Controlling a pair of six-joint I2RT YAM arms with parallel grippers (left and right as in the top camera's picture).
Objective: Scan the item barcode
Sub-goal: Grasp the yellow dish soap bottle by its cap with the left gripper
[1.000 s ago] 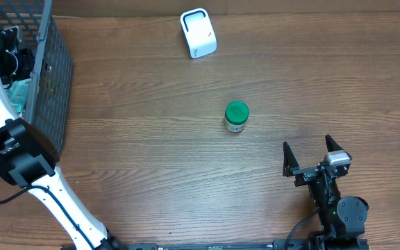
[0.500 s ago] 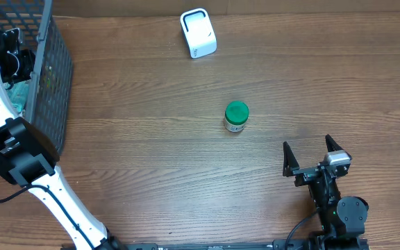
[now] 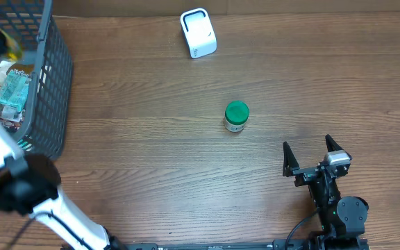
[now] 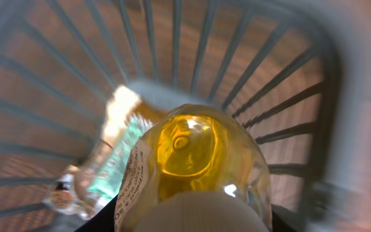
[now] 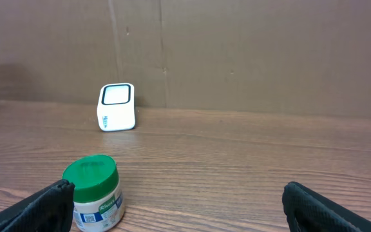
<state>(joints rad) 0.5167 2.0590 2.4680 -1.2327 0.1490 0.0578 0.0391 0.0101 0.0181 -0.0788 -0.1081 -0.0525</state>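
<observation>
L gripper [image 4: 185, 222] was clamped on the bottle [image 4: 192, 154], yellow liquid w/ a white cap, inside the plastic basket [image 3: 51, 90] at the table's [image 3: 151, 160] far-left corner. In the wrist cam the bottle's long axis ran straight away from the lens: cap end toward the wrist, base pointing down at the basket floor, label on its left side. The overhead was too blurry there to add much. R gripper [image 3: 307, 142] sat w/ jaws wide apart near the front-right edge, nothing in it. Scanner [image 3: 198, 32] stood by the far edge, and a green-lid jar [image 3: 236, 116] was upright mid-table.

One plastic basket [image 3: 55, 73], one white scanner [image 3: 198, 32], one green-lidded jar [image 3: 237, 117] and one yellow bottle [image 4: 192, 154].
</observation>
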